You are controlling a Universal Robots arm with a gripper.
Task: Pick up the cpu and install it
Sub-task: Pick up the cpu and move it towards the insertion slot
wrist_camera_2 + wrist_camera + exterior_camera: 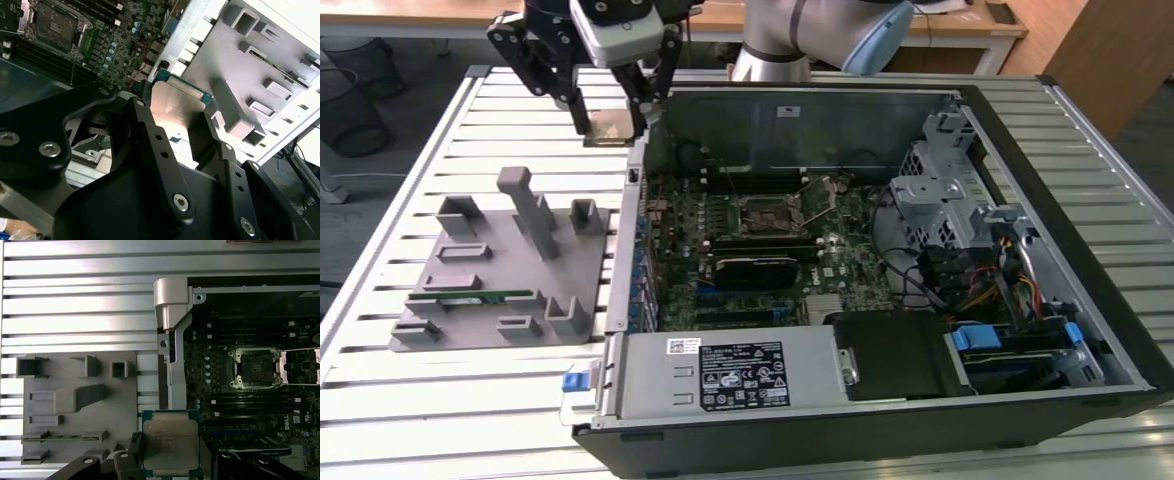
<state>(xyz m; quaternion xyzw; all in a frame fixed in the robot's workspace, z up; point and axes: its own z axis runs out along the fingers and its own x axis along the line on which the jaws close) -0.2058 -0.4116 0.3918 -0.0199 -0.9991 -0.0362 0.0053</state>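
Observation:
The cpu [612, 128] is a flat square chip with a silvery top, hanging above the slatted table just outside the open computer case's far corner on the exterior view's left. My gripper [610, 122] is shut on it, one black finger on each side edge. In the first wrist view the cpu [170, 444] lies face up between the fingers [134, 446], and in the second wrist view the cpu [176, 106] sits in the gripper [172, 122]. The empty cpu socket [770, 214] on the motherboard stands with its metal frame flipped open [255, 369].
A grey fixture tray [494, 270] lies on the table beside the case and holds a green memory stick [474, 297]. Inside the case are a black heatsink block [754, 266], a power supply [720, 372] and a drive cage [941, 190]. The case wall [172, 355] rises between tray and motherboard.

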